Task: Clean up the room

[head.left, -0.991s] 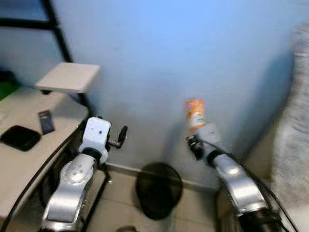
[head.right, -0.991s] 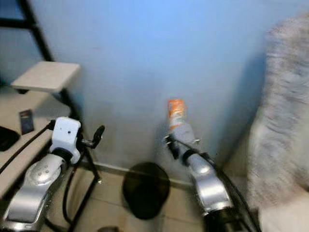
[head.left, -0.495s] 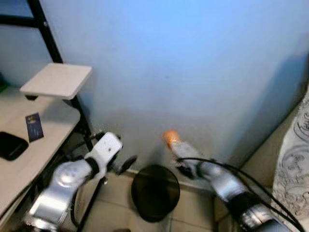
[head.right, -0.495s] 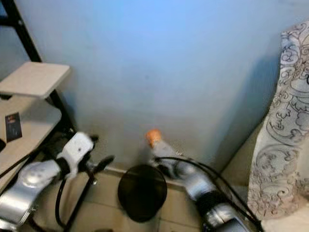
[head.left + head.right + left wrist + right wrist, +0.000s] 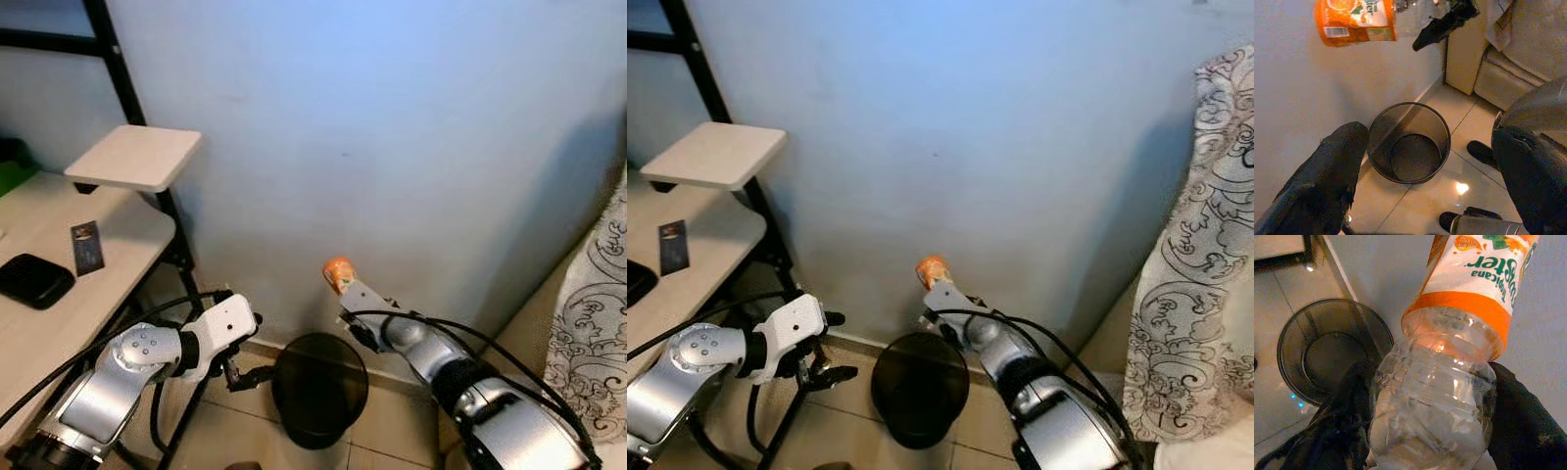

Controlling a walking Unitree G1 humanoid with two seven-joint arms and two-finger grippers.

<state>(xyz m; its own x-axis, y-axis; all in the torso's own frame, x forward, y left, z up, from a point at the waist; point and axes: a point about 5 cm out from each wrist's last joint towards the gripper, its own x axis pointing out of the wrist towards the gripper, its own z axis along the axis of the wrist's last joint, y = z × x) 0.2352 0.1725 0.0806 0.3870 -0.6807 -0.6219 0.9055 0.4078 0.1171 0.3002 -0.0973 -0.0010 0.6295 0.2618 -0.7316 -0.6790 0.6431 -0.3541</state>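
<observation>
A clear plastic bottle (image 5: pixel 340 277) with an orange juice label is held tilted against the blue wall, above the far rim of a black mesh wastebasket (image 5: pixel 318 339). My right gripper (image 5: pixel 362 320) is shut on the bottle's clear upper body (image 5: pixel 1440 382), and its black fingers (image 5: pixel 1520 406) hug both sides. The wastebasket (image 5: pixel 1409 106) stands on the tiled floor and looks empty inside. My left gripper (image 5: pixel 253 374) hangs low to the left of the wastebasket, open, with nothing between its fingers (image 5: pixel 1332 166).
A pale desk (image 5: pixel 59 294) on a black frame stands at the left, carrying a black case (image 5: pixel 34 279), a small dark card (image 5: pixel 86 247) and a raised shelf (image 5: pixel 137 157). Patterned fabric (image 5: pixel 598 323) hangs at the right. Beige furniture (image 5: pixel 1518 54) sits to the right of the wastebasket.
The right arm has lowered the bottle from chest height and tilted it over the wastebasket. The left gripper has dropped toward the floor beside the wastebasket. The camera has barely shifted.
</observation>
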